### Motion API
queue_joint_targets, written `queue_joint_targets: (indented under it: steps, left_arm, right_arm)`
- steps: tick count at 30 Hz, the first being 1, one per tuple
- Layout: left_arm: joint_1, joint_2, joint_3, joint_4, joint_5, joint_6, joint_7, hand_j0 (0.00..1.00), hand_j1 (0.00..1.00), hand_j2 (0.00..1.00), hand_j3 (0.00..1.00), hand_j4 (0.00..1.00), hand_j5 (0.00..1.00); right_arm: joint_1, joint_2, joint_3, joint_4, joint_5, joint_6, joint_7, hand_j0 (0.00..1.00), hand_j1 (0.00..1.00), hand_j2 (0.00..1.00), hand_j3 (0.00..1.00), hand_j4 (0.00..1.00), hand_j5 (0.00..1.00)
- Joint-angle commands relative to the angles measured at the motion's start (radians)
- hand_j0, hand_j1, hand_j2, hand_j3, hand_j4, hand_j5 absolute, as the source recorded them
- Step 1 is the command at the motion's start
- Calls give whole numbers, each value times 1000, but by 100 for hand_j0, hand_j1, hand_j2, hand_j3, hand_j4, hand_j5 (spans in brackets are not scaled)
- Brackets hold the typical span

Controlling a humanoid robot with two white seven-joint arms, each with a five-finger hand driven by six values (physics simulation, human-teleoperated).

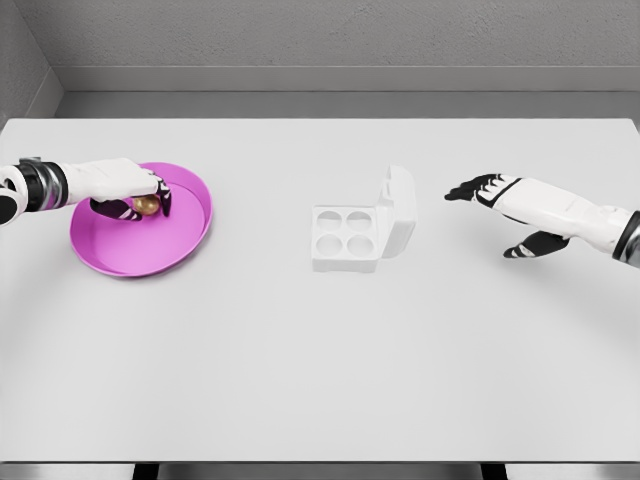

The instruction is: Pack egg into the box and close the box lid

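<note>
A brown egg lies in a round pink plate at the left of the white table. My left hand reaches into the plate from the left, its fingers curled around the egg. A white egg box with four empty round wells sits in the middle of the table, and its lid stands open on the right side. My right hand hovers to the right of the box with fingers spread and thumb down, holding nothing.
The white table stretches wide in front of the box and the plate. A grey wall runs behind the table's far edge.
</note>
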Motion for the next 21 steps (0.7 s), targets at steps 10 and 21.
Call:
queue_joint_targets:
  steps: [10,21]
  left_arm:
    - [-2,2,7,-76,4,1,0,30,30,30,30,30,30]
    - [14,4,37,-237,6,1,0,24,24,24,24,24,24]
  right_arm:
    - [0,-1,-1,-1,-6,1,0,100,100,100,100,100,100]
    - [0,-4,-1,-1,-6,1,0,100,100,100,100,100,100]
